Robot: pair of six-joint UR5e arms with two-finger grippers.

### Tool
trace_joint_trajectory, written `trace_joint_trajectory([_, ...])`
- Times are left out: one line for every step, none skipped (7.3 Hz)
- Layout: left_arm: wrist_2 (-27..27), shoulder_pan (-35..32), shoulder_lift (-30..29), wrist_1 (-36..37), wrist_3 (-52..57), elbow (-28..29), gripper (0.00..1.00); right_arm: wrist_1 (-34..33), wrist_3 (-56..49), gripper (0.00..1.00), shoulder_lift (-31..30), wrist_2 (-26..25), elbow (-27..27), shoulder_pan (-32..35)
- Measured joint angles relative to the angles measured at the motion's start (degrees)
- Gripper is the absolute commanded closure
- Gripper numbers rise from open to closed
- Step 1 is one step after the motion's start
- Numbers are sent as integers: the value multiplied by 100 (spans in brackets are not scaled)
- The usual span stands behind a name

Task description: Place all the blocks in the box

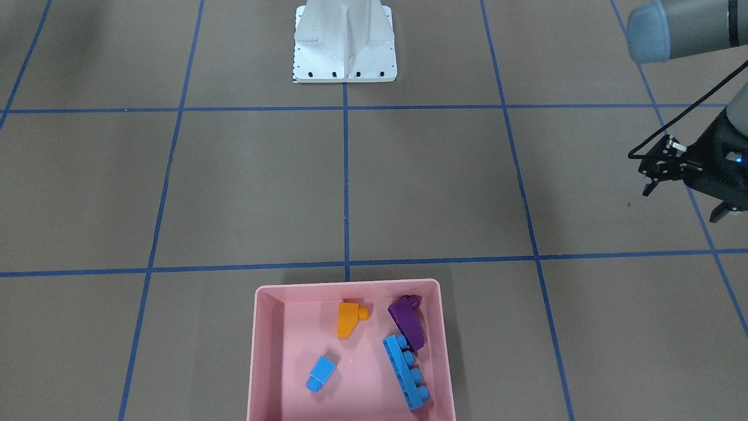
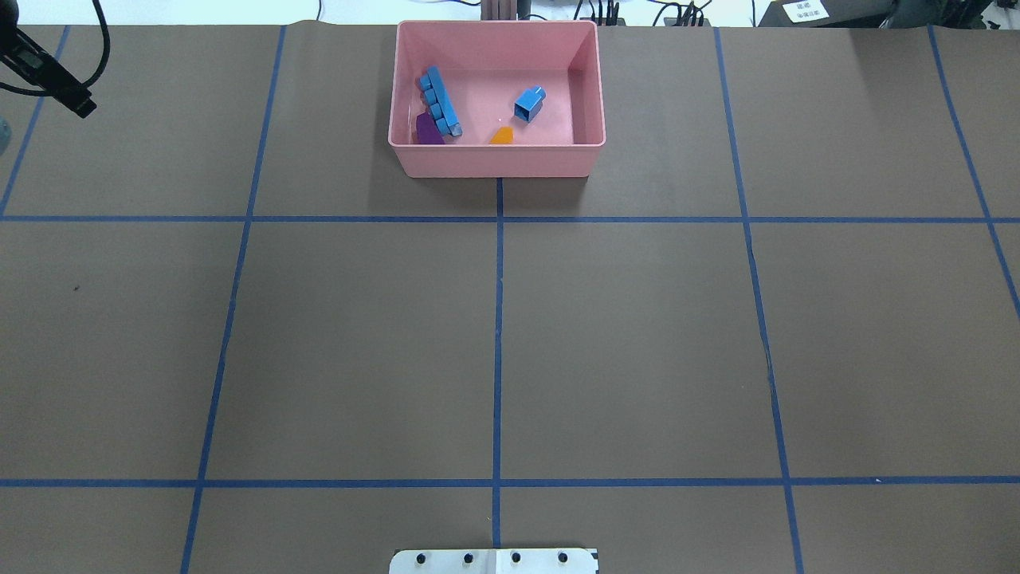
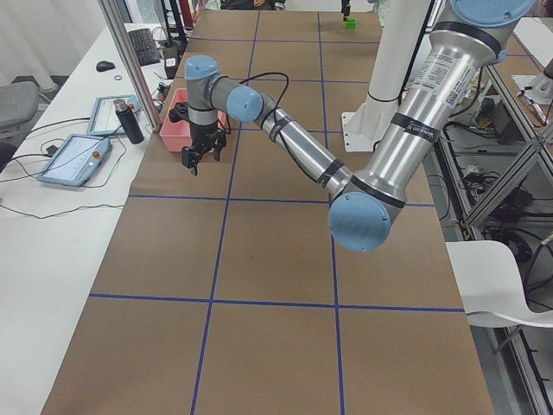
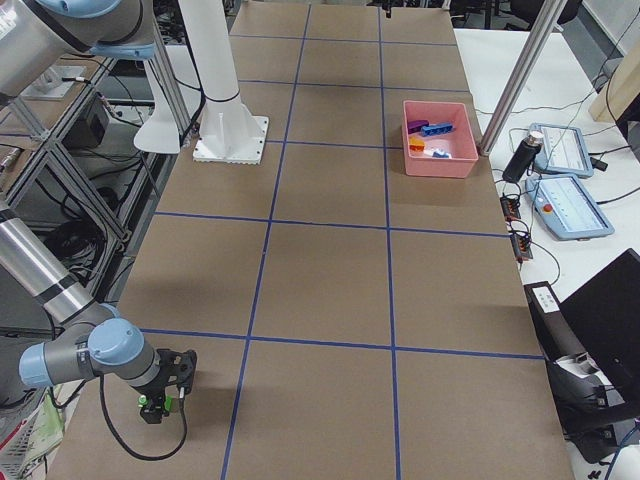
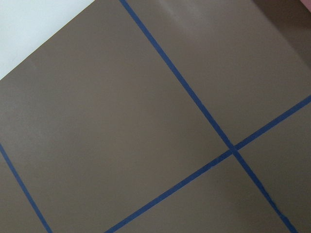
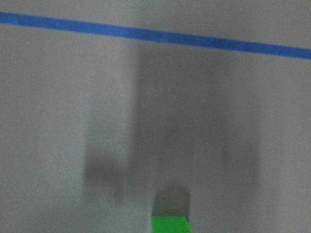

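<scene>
The pink box [image 1: 266, 351] stands at the side of the table [image 2: 637, 335] that is far from the robot, on the middle blue tape line [image 2: 498, 319]. Four blocks lie inside it.

- The long light-blue block [image 1: 404, 371] lies on its side near the wall on the robot's left. Its long axis runs from the robot's side toward the far side, a little slanted, and its studs point to that wall.
- The purple block [image 1: 407, 323] touches the end of the long block that is nearer to the robot. Its stud points toward the robot.
- The orange block [image 1: 348, 320] lies near the wall on the robot's side, with its stud pointing sideways to the purple one.
- The small light-blue block [image 1: 321, 373] lies apart from the others. It is slanted, and its stud points away from the robot.

The green block [image 4: 151, 403] is not in the box. It is at the table's end on the robot's right, well apart from the box and right at the tip of the right gripper [image 4: 155, 398]. I cannot tell if this gripper is pinching it, because the wrist view is blurred.

The left gripper [image 1: 685, 200] hangs over bare table on the robot's left. Its fingers [image 1: 648, 189] are spread and hold nothing. The white base [image 1: 345, 47] stands at the robot's side.
</scene>
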Motion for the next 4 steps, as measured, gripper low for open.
trace_joint_trajectory([-6, -2, 107, 3, 0, -127, 0, 110, 10, 3, -8, -1, -149, 1])
trace_joint_trajectory([-11, -2, 222, 5, -5, -267, 0, 153, -2, 7, -8, -2, -216, -1])
trace_joint_trajectory([-14, -1, 311, 6, -11, -378, 0, 172, -55, 8, -2, 7, -250, -5])
trace_joint_trajectory([-15, 0, 363, 7, -14, -446, 0, 176, -115, 7, 6, 69, -266, -9])
